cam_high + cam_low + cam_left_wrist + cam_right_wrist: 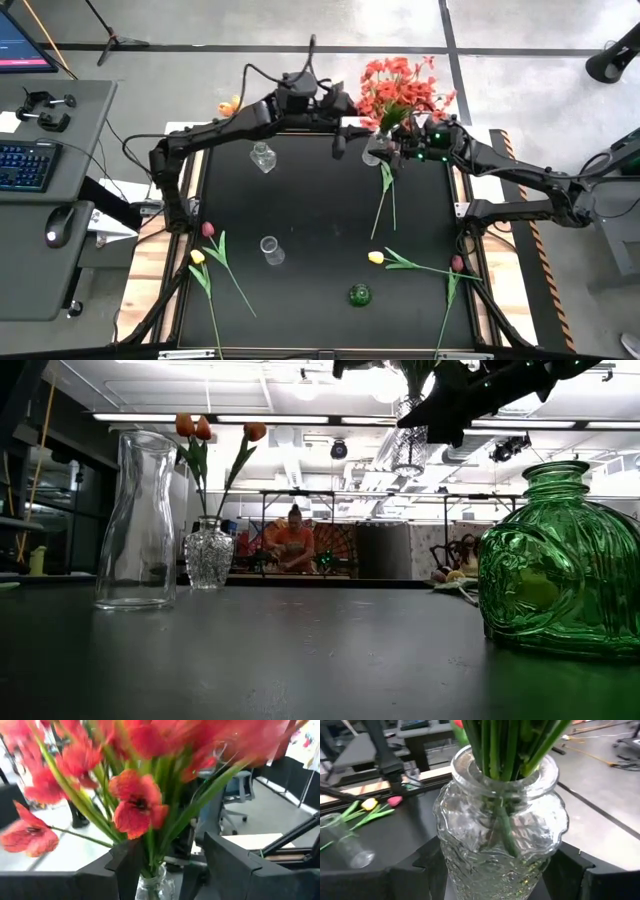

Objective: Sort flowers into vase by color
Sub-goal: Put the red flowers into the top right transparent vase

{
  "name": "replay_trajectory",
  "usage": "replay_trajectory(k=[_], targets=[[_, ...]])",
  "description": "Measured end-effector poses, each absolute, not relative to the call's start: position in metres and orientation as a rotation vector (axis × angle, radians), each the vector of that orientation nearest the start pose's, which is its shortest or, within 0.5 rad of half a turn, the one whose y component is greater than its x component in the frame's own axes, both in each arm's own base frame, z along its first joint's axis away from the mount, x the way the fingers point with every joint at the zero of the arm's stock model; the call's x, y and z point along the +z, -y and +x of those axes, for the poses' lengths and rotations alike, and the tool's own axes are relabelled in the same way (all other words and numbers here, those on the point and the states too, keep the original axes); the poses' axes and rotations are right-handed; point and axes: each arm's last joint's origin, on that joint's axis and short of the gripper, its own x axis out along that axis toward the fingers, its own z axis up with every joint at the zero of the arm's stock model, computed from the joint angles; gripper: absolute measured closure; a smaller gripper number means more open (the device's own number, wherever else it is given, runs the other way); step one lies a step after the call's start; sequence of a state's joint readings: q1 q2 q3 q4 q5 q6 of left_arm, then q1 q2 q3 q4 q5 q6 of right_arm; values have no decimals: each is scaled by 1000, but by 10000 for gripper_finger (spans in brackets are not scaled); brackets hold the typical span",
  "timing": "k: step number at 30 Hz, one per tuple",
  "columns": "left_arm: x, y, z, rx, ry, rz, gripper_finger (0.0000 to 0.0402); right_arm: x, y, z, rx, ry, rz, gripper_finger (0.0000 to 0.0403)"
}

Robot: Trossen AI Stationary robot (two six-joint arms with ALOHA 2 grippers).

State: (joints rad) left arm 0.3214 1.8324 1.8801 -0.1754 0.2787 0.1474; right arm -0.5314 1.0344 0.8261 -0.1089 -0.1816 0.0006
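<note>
A textured clear glass vase (500, 835) packed with red-orange blossom sprays (400, 88) is at the table's far middle, held in my right gripper (388, 152) and seen lifted in the low view (405, 440). My left gripper (175, 870) is open, its fingers near the spray stems (152, 852), to the left of the vase; whether they touch the stems I cannot tell. Loose tulips lie on the table: dark pink (208, 230) and yellow (197, 257) on the left, yellow (375, 257) and dark pink (457, 263) on the right. A leafy green stem (384, 195) lies near the middle. My right gripper holds the textured vase by its bulging body (445, 855), pinched between the two fingers (415, 875), one on each side. The fingers come level from the table's right side. The vase stays upright and is lifted off the table.
A small cut-glass vase (208, 550) with orange tulips (195, 428) stands at the far left (262, 157). A tall clear carafe (270, 250) and a green glass vase (360, 295) stand nearer the front. A desk with a keyboard (25, 165) is beyond the table's left edge.
</note>
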Motion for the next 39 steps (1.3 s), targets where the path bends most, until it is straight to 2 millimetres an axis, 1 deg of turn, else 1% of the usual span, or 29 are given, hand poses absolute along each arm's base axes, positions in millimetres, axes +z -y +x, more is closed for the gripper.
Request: replay_trajectory(k=[3, 5, 11, 17, 23, 27, 32, 35, 39], targets=[[422, -126, 405, 48, -102, 145, 208, 308, 114, 199, -367, -299, 112, 174], [421, -126, 405, 51, -107, 137, 211, 308, 115, 198, -375, -300, 112, 175], [408, -127, 417, 81, -124, 135, 223, 308, 115, 198, -379, -298, 112, 176], [417, -121, 421, 104, -28, 164, 239, 309, 116, 198, -390, -295, 104, 176], [405, -120, 433, 148, -38, 164, 259, 309, 116, 198, -398, -288, 101, 177], [402, -121, 435, 189, -39, 172, 267, 308, 117, 199, -400, -290, 105, 177], [403, -120, 438, 183, -5, 177, 275, 306, 118, 200, -400, -295, 108, 178], [401, -120, 440, 191, -6, 194, 291, 306, 118, 201, -399, -294, 108, 178], [398, -121, 442, 203, -16, 197, 344, 306, 118, 201, -399, -294, 109, 178]])
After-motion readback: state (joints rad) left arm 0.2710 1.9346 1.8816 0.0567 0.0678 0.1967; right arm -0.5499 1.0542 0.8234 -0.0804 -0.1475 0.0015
